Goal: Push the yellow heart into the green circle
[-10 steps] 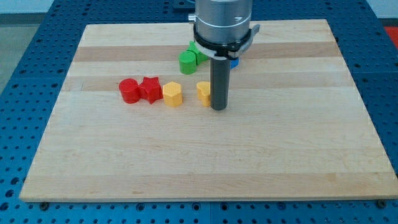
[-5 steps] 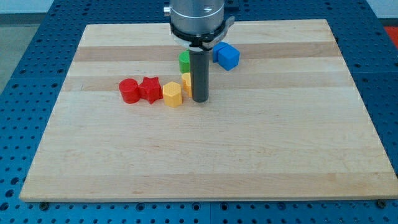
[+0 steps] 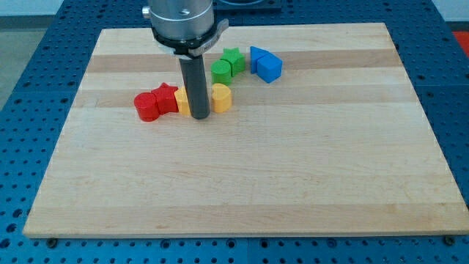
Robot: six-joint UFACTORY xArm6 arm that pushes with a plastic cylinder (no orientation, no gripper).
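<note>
Right, the wooden worktop (image 3: 293, 183) fills the view, and the arm comes down from the top as a plain dark rod, with no jaws to spread or pinch anything. Blocks next: a blue cube (image 3: 268, 67) towards the view's right, then a green star (image 3: 234, 59) touching the green circle (image 3: 221, 71), while at the view's left a red star (image 3: 167, 97) sits against a red circle (image 3: 146, 107). The yellow heart (image 3: 220, 97), as I read its shape, lies just below the green circle with a small gap between them. A second yellow block (image 3: 181, 101) is half hidden behind the rod. My tip (image 3: 198, 116) stands between the two yellows, just at the heart's lower left. To do this well, I'd say, slide round to the heart's bottom side and push straight towards the view's top, centred, so it doesn't skid off sideways
</note>
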